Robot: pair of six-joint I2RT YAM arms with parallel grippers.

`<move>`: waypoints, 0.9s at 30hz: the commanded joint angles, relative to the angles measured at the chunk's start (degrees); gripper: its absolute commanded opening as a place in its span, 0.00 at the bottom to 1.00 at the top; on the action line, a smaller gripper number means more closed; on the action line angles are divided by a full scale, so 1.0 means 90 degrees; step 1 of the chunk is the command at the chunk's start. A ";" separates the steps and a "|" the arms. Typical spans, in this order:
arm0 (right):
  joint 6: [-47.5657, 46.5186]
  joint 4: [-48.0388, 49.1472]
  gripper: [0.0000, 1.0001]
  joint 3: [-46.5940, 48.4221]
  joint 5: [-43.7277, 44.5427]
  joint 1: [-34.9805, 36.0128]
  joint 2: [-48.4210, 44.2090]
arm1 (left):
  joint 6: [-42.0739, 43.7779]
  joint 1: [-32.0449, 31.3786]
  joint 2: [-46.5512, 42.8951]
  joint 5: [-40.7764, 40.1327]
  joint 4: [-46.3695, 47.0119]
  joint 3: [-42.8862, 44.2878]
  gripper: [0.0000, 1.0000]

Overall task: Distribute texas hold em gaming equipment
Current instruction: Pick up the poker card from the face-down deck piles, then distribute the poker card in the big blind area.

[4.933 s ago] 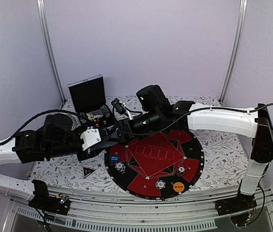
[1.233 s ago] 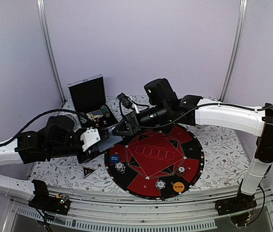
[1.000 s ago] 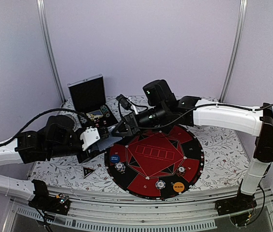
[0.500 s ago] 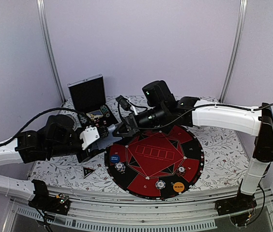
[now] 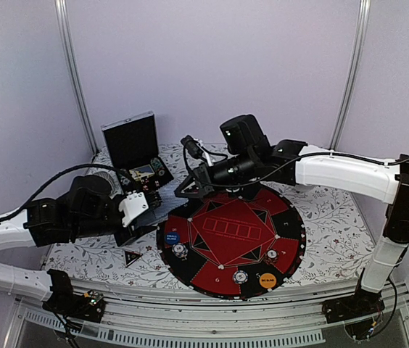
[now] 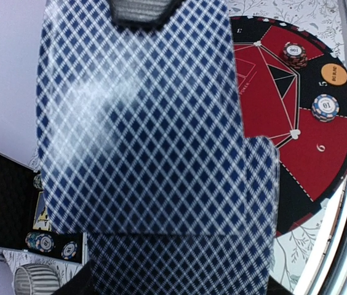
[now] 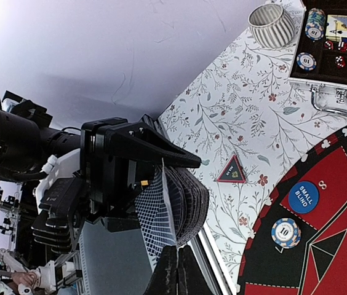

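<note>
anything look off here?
Yes: the deck in the left pincer isn't squared. In the right wrist view its cards fan apart and bow. The top card, nipped by the right pincer, sits offset from the rest. The mat looks tidy.

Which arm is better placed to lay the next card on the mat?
Right. The right gripper has its jaws shut on the top card near the mat; the left gripper only holds the deck.
</note>
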 commanded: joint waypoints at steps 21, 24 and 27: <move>-0.0144 0.0408 0.02 -0.1526 0.1415 -0.0625 -0.1851 | -0.0718 0.0142 -0.0583 -0.0871 0.0299 -0.0606 0.56; -0.0093 0.0619 0.02 -0.2173 0.1618 -0.0725 -0.2230 | -0.0731 0.0167 -0.0714 -0.1018 0.0359 -0.0674 0.56; 0.0051 0.0741 0.02 -0.2782 0.1807 -0.0788 -0.2512 | -0.0757 0.0210 -0.0732 -0.1135 0.0430 -0.0708 0.56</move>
